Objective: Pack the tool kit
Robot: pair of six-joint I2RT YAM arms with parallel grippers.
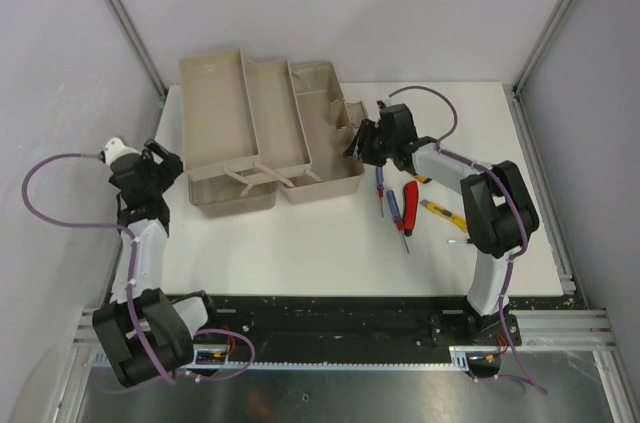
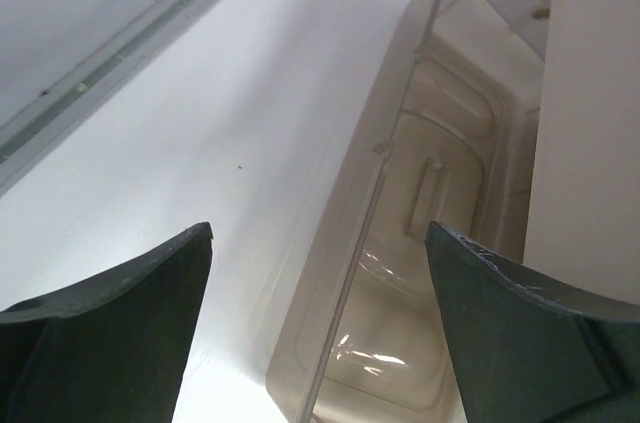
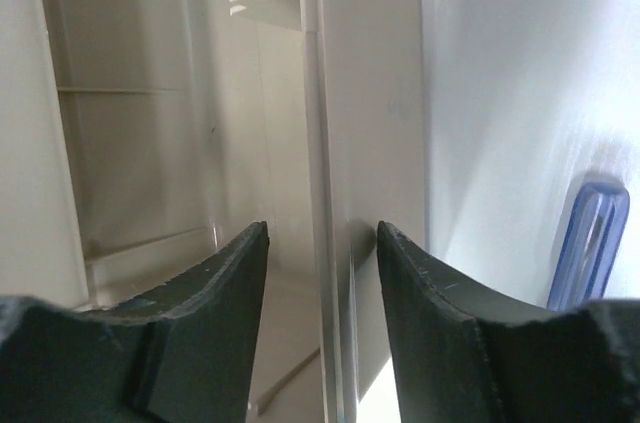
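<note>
Toolbox (image 1: 325, 186) open, far-left of centre; screwdrivers (image 1: 393, 205) loose to its right. Left gripper (image 2: 318, 233) spread wide near its left end. Right gripper (image 3: 322, 243) part-spread, straddling the right wall. Risk: clamping there drags the box.

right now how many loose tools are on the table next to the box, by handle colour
red-handled tool: 1
blue-handled tools: 2
yellow-handled tools: 2
total: 5 in view; the right arm may hide more
</note>
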